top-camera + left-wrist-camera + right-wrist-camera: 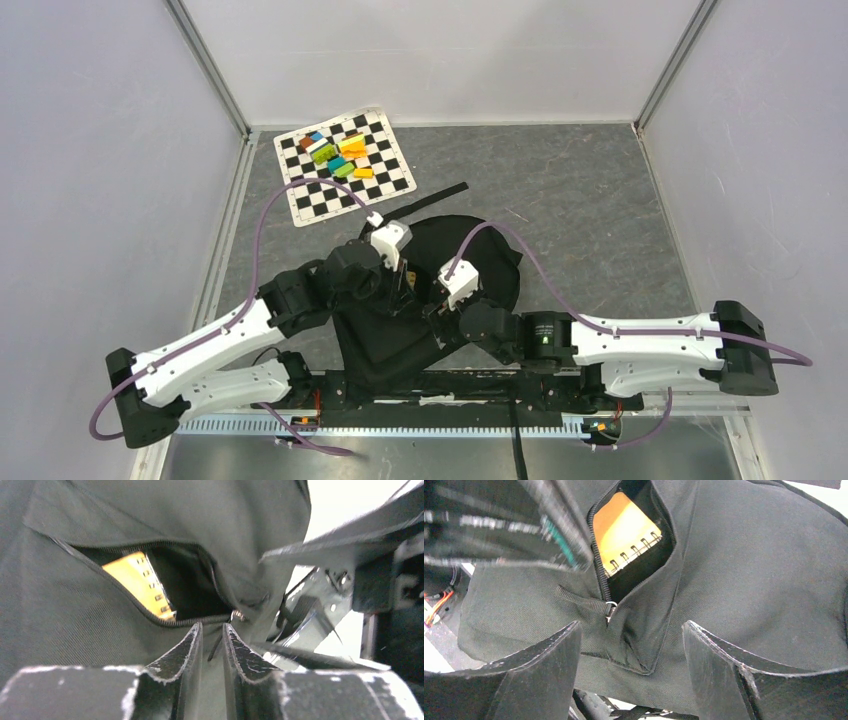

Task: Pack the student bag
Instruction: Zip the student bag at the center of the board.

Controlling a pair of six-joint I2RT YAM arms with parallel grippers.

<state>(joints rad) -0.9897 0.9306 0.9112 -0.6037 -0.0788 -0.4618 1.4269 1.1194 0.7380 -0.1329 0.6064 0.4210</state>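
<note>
walls (440, 50): plain pale grey, three sides | tabletop (600, 220): dark grey, scuffed | corner rails (207, 65): metal

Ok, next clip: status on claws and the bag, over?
Right claw wide open, empty. Left claw barely parted below the zipper pull. Pocket of student bag part-unzipped, yellow spiral notebook inside. Nothing blocking the opening.

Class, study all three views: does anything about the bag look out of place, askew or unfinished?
The student bag has a pocket zip standing partly open, and a yellow spiral notebook shows through the gap. That looks unfinished rather than wrong. Nothing looks spilled or damaged.
</note>
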